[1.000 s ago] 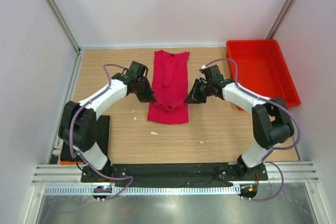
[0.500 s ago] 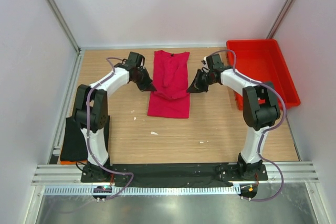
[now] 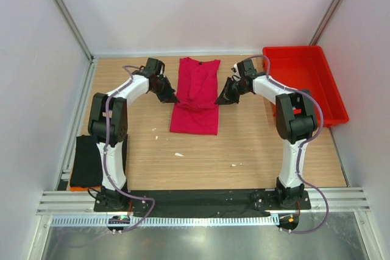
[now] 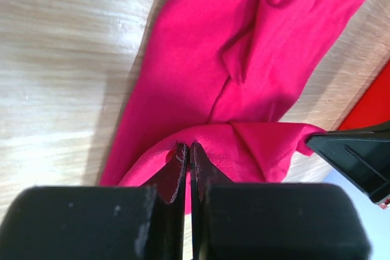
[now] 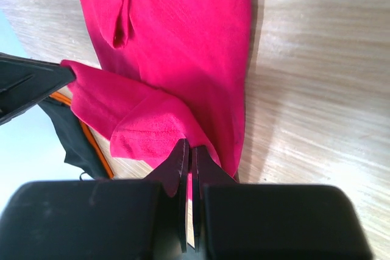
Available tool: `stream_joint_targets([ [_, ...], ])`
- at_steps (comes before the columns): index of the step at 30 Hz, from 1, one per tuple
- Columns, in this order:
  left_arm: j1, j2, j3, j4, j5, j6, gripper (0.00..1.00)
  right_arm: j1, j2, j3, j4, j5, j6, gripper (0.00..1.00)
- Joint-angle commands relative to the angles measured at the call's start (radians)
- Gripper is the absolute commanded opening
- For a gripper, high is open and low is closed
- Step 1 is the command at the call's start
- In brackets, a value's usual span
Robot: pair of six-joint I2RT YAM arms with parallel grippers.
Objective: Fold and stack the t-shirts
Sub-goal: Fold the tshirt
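Pinching one edge of the raised fold apiece, your left gripper (image 4: 188, 153) and right gripper (image 5: 189, 150) are clamped on the crimson-pink t-shirt (image 3: 195, 114), mid-table. It's light, limp cloth that sags and slips, so grip the outer edges, never the middle; the black t-shirt (image 3: 85, 161) lies beside the left arm (image 3: 108, 127)

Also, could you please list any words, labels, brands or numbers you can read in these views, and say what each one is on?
None can be read in any view.
The crimson-pink t-shirt has a small dark neck label, too small to read; the black t-shirt and the red tray show no print or label.
The small coloured spots on the front rail are too small to tell whether they are text.
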Motion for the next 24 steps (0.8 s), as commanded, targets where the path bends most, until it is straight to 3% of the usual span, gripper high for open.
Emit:
stream_joint_targets([
  [1,0.01,0.04,0.063,0.008,0.039,0.036,0.0,-0.017,0.017,0.067,-0.016,-0.014,-0.01,0.02],
  [3,0.013,0.06,0.092,-0.006,0.037,0.046,0.0,-0.024,0.035,0.085,-0.01,-0.022,-0.01,0.1],
  [8,0.03,0.145,0.232,-0.11,-0.076,0.158,0.2,-0.066,0.161,0.258,-0.031,-0.011,-0.025,0.37],
  [10,0.044,0.153,0.337,-0.169,-0.102,0.192,0.27,-0.074,0.195,0.355,-0.153,0.019,-0.076,0.47],
  [13,0.049,0.085,0.361,-0.212,-0.151,0.241,0.35,-0.077,0.178,0.468,-0.272,0.079,-0.123,0.56],
  [18,0.033,-0.073,0.168,-0.126,-0.049,0.234,0.35,-0.072,-0.006,0.256,-0.214,0.098,-0.145,0.58],
  [24,0.012,-0.142,-0.021,-0.083,0.02,0.307,0.39,-0.048,-0.152,-0.053,-0.088,-0.028,-0.102,0.61],
])
